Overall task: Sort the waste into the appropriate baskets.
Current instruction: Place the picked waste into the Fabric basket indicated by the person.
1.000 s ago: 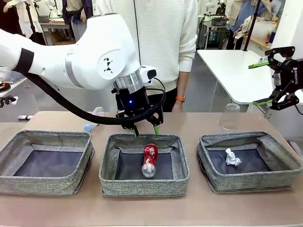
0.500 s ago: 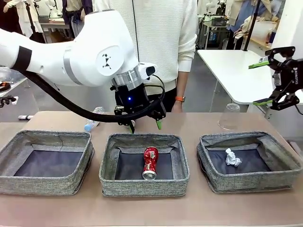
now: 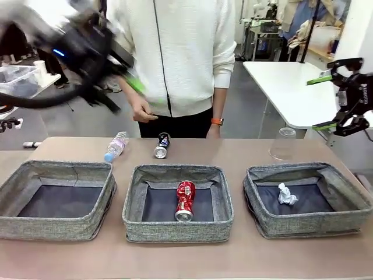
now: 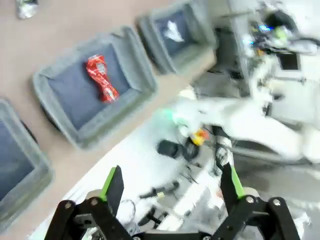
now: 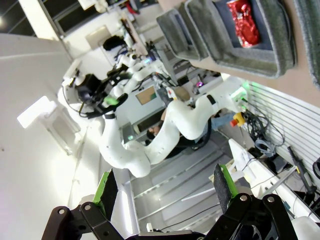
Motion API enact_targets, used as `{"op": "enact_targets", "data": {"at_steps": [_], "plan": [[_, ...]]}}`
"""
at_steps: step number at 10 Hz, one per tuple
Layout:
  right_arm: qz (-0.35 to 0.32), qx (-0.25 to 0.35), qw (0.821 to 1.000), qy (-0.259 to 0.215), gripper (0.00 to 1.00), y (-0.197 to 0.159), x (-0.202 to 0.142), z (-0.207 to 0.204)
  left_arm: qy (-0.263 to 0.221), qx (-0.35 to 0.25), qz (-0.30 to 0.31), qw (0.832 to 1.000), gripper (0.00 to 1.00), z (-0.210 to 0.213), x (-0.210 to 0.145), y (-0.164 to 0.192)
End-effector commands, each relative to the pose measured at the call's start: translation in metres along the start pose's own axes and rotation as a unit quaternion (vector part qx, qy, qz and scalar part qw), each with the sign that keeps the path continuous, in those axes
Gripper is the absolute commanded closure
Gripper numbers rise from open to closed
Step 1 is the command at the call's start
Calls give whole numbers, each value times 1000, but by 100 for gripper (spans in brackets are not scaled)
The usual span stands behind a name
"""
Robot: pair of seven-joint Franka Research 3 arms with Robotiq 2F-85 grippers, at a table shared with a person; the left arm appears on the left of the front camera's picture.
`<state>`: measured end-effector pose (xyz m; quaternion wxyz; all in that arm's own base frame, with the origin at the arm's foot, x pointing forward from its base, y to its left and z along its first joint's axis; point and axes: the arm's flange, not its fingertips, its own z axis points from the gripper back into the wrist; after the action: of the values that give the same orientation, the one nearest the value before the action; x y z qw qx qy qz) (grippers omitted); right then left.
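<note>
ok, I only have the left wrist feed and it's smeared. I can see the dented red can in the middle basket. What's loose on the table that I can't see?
Observer: A small clear blue-capped bottle lies on its side behind the left grey woven-fabric basket.
Operator: Anything on the other side?
Observer: A clear plastic cup stands on the table behind the right basket, the one with the paper ball.
Operator: Right gripper?
Observer: The right gripper is open and empty, held high off the table's right end.
</note>
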<state>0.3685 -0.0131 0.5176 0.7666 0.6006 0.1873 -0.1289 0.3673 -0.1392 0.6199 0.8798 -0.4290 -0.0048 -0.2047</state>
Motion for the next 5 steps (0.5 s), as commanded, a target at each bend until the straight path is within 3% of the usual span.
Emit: {"op": "enact_targets", "data": {"at_steps": [1,3,5], "plan": [[-2,10,1000,3,0,4,-3,0,17,-85,28,996,0,50,-38,63],[-2,10,1000,3,0,4,-3,0,-57,-142,76,985,0,63,-68,121],[-2,10,1000,3,0,4,-3,0,-97,-181,116,972,0,48,-90,161]]}}
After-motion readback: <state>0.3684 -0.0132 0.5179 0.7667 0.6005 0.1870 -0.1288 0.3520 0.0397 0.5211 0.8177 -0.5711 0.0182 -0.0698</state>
